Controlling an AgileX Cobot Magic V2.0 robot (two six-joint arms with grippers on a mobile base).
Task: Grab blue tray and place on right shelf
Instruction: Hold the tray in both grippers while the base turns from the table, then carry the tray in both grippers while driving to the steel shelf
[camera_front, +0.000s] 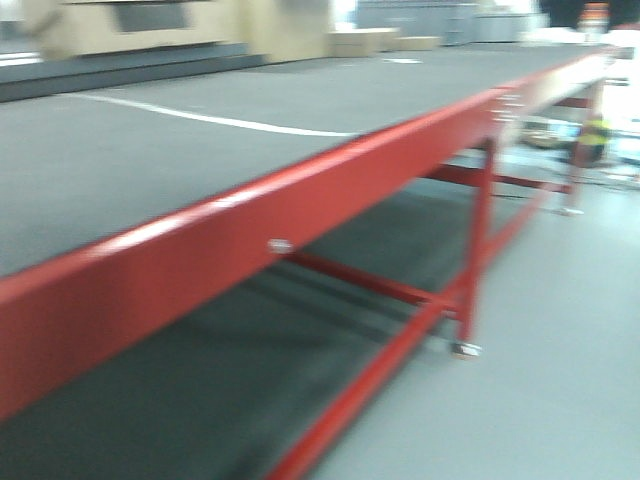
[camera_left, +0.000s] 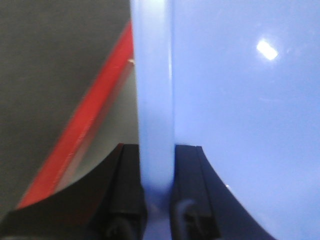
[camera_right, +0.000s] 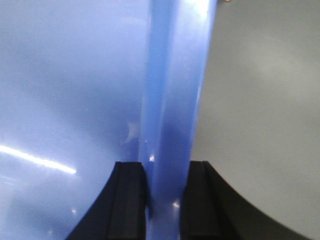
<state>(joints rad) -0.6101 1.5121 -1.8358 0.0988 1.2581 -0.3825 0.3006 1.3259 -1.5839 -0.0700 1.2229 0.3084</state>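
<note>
The blue tray (camera_left: 240, 100) fills the right of the left wrist view, glossy light blue. My left gripper (camera_left: 156, 185) is shut on its left rim, one black finger on each side. In the right wrist view the blue tray (camera_right: 65, 100) fills the left, and my right gripper (camera_right: 165, 195) is shut on its right rim. The tray is held in the air between both grippers. The right shelf is out of view. Neither the tray nor a gripper shows in the front view.
A long red-framed table (camera_front: 300, 200) with a dark top runs from the near left to the far right in the blurred front view. Its red edge (camera_left: 85, 125) passes under the tray's left side. Grey floor (camera_right: 260, 100) lies below the tray's right side.
</note>
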